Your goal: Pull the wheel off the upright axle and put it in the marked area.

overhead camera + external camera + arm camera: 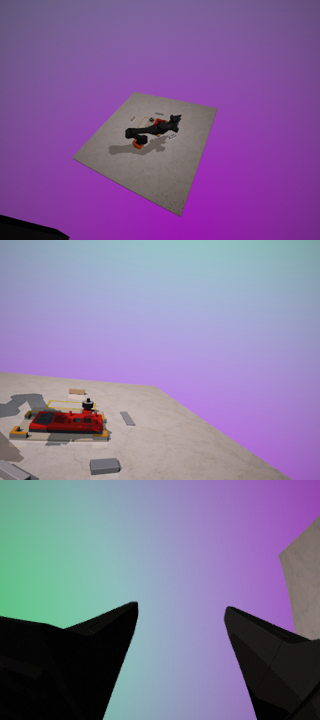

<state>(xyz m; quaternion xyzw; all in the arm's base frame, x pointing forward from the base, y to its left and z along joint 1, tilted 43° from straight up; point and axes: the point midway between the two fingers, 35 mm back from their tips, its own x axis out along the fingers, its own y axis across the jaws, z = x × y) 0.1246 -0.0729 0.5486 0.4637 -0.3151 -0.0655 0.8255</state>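
Observation:
The black wheel (151, 119) (87, 404) sits around the upright axle, whose black top (88, 399) sticks out above it. The axle stands on a small red mount beside the red chassis. The marked area (67, 401) is a thin yellow rectangle outline on the table behind the chassis; part of it also shows in the top view. My gripper (179, 120) (182, 610) is open and empty, raised above the table on the far side of the chassis from the marked area. It is away from the wheel and out of view in the exterior view.
The red chassis (64, 420) lies on a pale board with orange-topped corner blocks. Grey blocks (104, 466) (14, 471) and a thin grey bar (127, 418) lie around it. A tan block (132, 118) (76, 391) lies beyond the marked area. My arm reaches over the board.

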